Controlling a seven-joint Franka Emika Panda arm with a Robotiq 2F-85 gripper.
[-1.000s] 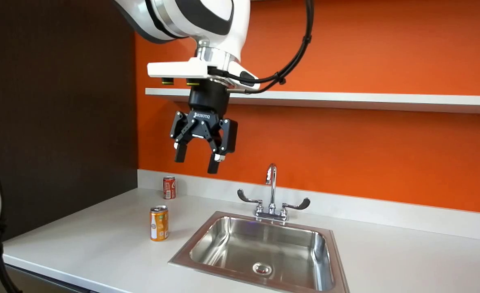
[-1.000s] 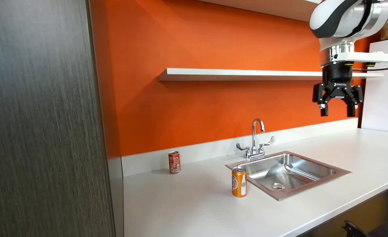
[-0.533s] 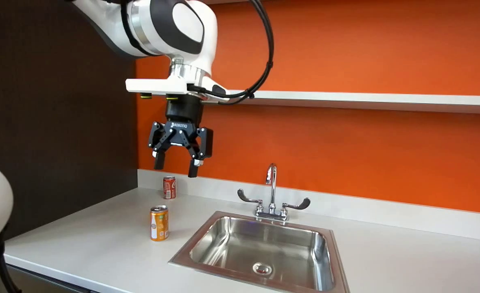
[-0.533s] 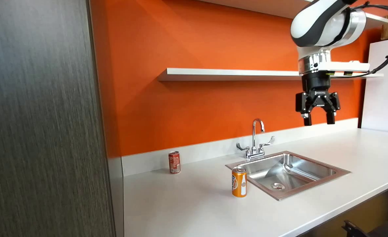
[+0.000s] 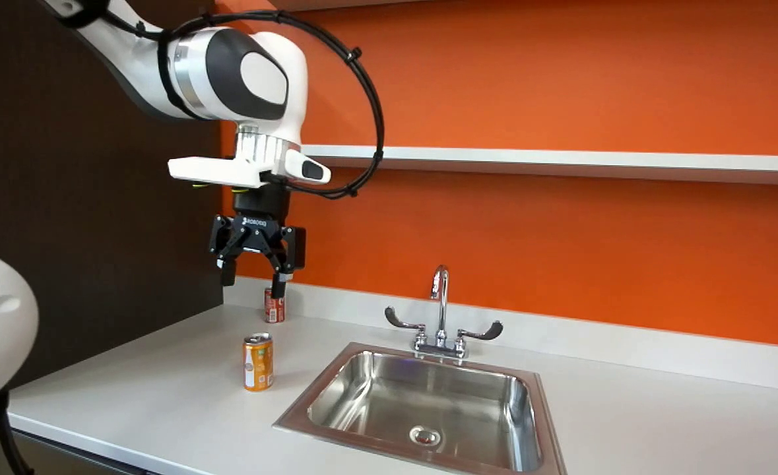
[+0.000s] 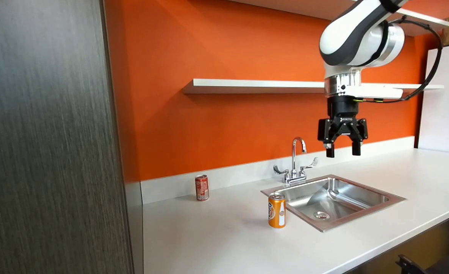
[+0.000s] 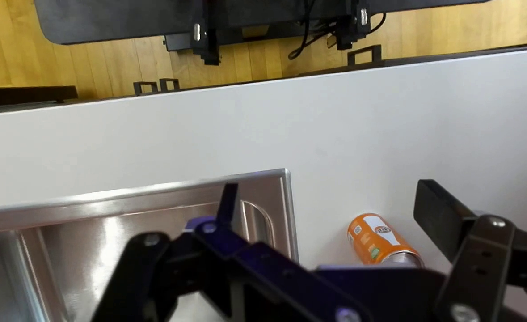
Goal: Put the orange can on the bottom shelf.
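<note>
The orange can (image 5: 258, 364) stands upright on the counter, left of the sink in an exterior view; it also shows in an exterior view (image 6: 277, 211). In the wrist view the orange can (image 7: 373, 237) shows between the open fingers, its silvery top partly hidden by the gripper body. My gripper (image 5: 253, 285) points down, open and empty, well above the counter and apart from the can; it also shows in an exterior view (image 6: 343, 151) and the wrist view (image 7: 330, 197). The bottom shelf (image 5: 560, 158) is a long white board on the orange wall, also in an exterior view (image 6: 262, 86).
A red can (image 6: 202, 188) stands near the backsplash; a fingertip overlaps its top in an exterior view (image 5: 274, 310). A steel sink (image 5: 550, 422) with a faucet (image 5: 440, 297) is set in the counter. A dark panel (image 5: 98, 198) closes one side. The upper shelf (image 6: 296, 7) hangs above.
My gripper has moved left and lower in both exterior views and stayed open. The orange can and the red can have not moved.
</note>
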